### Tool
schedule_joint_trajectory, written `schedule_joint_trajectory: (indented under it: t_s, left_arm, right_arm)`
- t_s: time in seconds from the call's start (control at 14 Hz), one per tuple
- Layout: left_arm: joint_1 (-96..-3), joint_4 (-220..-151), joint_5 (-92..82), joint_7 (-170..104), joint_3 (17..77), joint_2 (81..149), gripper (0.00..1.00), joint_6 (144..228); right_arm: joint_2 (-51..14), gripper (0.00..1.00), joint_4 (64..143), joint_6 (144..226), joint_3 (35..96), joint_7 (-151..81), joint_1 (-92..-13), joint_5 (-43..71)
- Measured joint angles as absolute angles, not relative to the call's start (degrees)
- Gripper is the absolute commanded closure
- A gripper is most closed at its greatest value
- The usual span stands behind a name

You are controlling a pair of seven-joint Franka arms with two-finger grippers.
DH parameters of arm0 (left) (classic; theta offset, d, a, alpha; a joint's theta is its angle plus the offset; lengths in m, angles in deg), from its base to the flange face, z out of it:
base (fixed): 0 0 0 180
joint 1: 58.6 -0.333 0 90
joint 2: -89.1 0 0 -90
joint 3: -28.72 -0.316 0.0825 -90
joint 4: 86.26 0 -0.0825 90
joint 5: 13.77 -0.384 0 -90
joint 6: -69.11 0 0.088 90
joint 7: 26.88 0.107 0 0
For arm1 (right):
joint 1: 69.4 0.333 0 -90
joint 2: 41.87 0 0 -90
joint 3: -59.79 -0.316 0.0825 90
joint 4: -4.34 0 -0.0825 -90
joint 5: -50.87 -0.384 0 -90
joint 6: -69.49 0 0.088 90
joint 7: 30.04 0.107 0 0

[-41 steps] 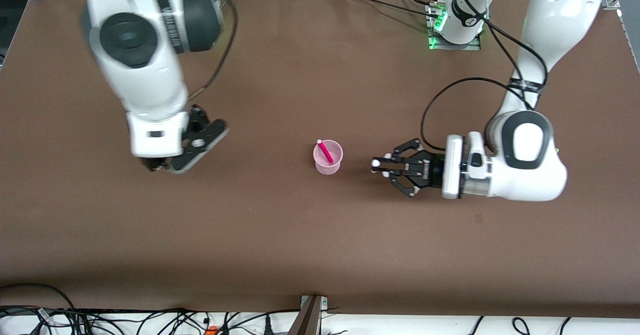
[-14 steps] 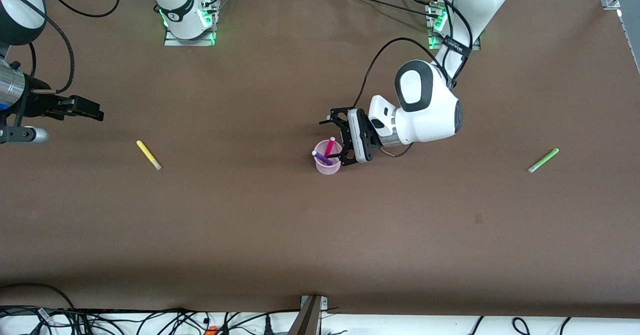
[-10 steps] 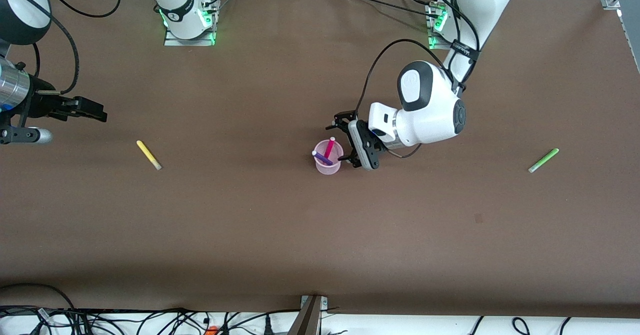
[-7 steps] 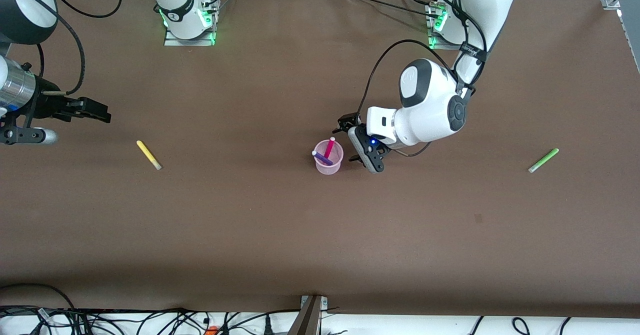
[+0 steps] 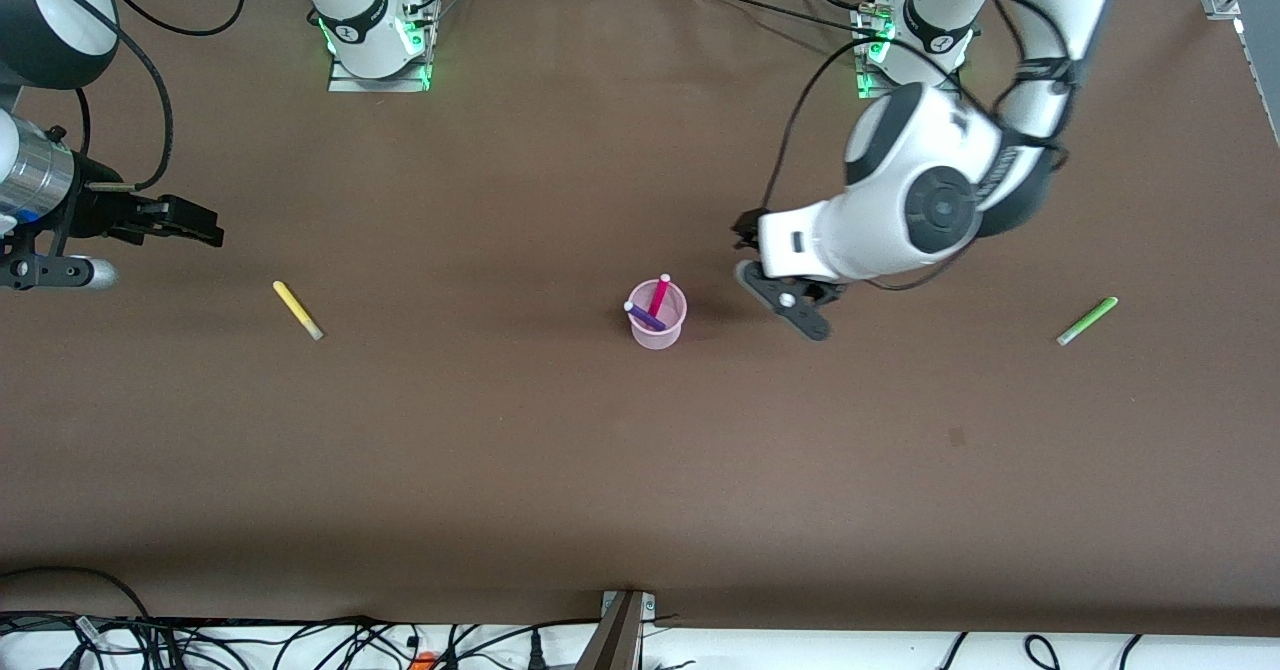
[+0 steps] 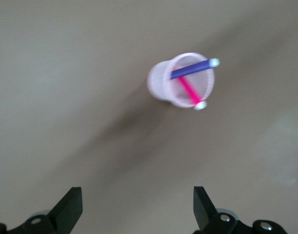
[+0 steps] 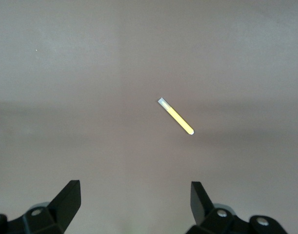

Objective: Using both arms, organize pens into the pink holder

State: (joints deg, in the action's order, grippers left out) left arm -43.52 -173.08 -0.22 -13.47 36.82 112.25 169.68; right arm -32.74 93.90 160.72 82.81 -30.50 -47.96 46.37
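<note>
1. Overhead, I see the pink holder [image 5: 657, 316] mid-table with the magenta pen [image 5: 659, 293] and purple pen [image 5: 644, 317] in it; the left gripper [image 5: 775, 275] hangs over bare table beside it; the yellow pen [image 5: 297, 309] lies toward the right arm's end near the right gripper [image 5: 195, 230]; the green pen [image 5: 1087, 320] lies toward the left arm's end.
2. Left wrist: jaws spread wide, empty; holder [image 6: 164, 83] in sight.
3. Right wrist: jaws wide, empty; yellow pen [image 7: 176, 116] on the table [image 7: 90, 73].

A brown table [image 5: 560, 470] fills the view. Black cables [image 5: 300, 640] tangle along its edge nearest the front camera, where a dark bracket [image 5: 620, 630] sits at mid-edge.
</note>
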Motion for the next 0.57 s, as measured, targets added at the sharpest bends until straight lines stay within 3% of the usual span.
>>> schedule_joint_trajectory:
  t_s: [0.57]
  left_arm:
    - [-55.3,-155.9,-15.9,-15.1,35.8,111.0,0.00,150.8]
  right_arm:
    - [-32.7,0.01,93.9,161.7,82.8,-30.5,-47.9,46.4]
